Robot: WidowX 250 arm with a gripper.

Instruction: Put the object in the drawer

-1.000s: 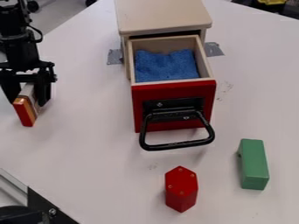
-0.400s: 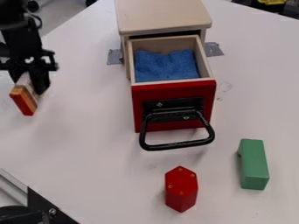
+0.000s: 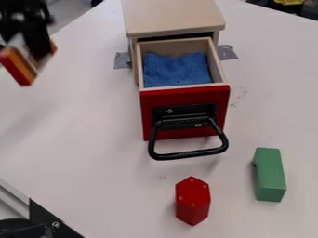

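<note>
At the upper left the black gripper [image 3: 28,51] is shut on a block [image 3: 18,66] with red, orange and whitish layers. The block hangs tilted above the table, left of the drawer, and the fingers hide part of it. The drawer [image 3: 184,109] has a red front with a black handle and is pulled out of its wooden cabinet [image 3: 173,17]. A blue cloth [image 3: 175,69] lies inside it.
A red hexagonal block [image 3: 192,201] stands on the white table [image 3: 99,153] in front of the drawer handle. A green block [image 3: 269,174] lies to its right. Grey tape [image 3: 122,60] is beside the cabinet. Dark equipment [image 3: 49,218] fills the lower left corner.
The gripper has risen from the table with the block in its hold, moving up toward the view's top left. Drawer, cloth, red block and green block are unmoved.
</note>
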